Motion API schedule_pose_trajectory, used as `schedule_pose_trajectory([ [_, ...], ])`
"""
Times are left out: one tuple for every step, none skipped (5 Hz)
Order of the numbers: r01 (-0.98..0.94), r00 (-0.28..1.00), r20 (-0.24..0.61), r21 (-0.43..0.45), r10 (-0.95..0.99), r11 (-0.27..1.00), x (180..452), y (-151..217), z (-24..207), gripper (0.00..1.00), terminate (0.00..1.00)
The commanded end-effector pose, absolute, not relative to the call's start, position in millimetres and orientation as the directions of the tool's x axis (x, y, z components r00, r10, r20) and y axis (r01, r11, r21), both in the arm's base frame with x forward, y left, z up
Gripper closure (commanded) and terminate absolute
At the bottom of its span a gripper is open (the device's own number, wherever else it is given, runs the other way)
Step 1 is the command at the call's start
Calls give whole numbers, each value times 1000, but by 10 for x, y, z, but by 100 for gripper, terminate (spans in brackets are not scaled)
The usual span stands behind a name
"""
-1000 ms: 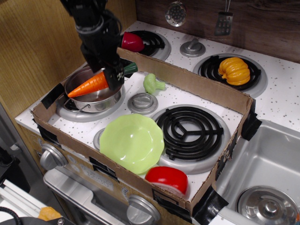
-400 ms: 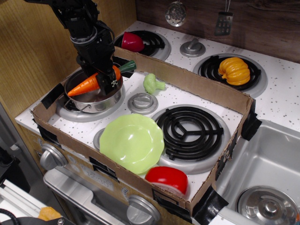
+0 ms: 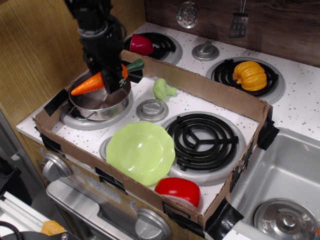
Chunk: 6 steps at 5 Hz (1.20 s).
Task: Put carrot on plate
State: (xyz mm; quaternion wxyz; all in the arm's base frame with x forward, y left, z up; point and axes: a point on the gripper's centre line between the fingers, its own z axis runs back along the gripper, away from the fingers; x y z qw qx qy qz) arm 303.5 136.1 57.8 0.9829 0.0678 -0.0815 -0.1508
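The orange carrot with its dark green stem end hangs level above the steel pot at the left. My gripper is shut on the carrot's thick part and holds it just over the pot's rim. The pale lime-green plate with a wavy rim lies on the stove top in front of the pot, to the right and nearer the front edge, apart from the carrot.
A cardboard wall rings the front burners. A green broccoli toy, a red rounded toy, a black burner, a yellow-orange pumpkin, a dark red toy and a sink are around.
The gripper dipped toward the pot, closed on the carrot, then rose again; the carrot now sits a little higher above the pot and slightly further back.
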Motion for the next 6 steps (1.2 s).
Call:
schedule_pose_trajectory([
  [243, 934, 200, 248, -295, 938, 3156, 1213, 1229, 100, 0],
  [154, 946, 245, 233, -211, 960, 2941, 911, 1268, 100, 0],
  [105, 956, 247, 210, -157, 972, 2763, 680, 1211, 100, 0],
  [85, 962, 242, 173, -126, 981, 2634, 532, 1067, 100, 0],
  [188, 946, 240, 144, -219, 971, 2565, 417, 900, 100, 0],
  [239, 932, 254, 106, -258, 965, 2442, 334, 749, 100, 0],
])
